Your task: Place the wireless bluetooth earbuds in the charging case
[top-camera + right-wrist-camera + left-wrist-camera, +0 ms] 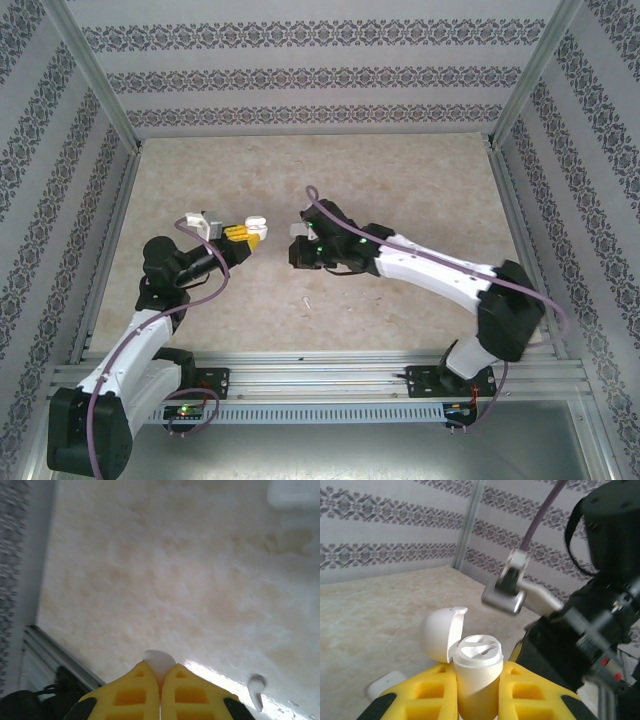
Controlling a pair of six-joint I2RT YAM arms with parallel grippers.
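Observation:
My left gripper [247, 234] [478, 672] is shut on an upright white charging case [477, 669] [258, 224]. The case's round lid [440, 634] hangs open to the left, and its top recesses face up. Close to its right, my right gripper [297, 252] [160, 671] is shut on a tiny white earbud [159, 660] that peeks out between the yellow fingertips. Another earbud [256, 687] [307, 299] lies loose on the beige table. The right arm's black wrist [590, 630] is blurred and just beyond the held case.
A second white case [387, 684] lies on the table left of my left fingers, and a white case [292, 492] lies at the top right of the right wrist view. The metal frame rail [55, 660] borders the table. Patterned walls enclose the workspace.

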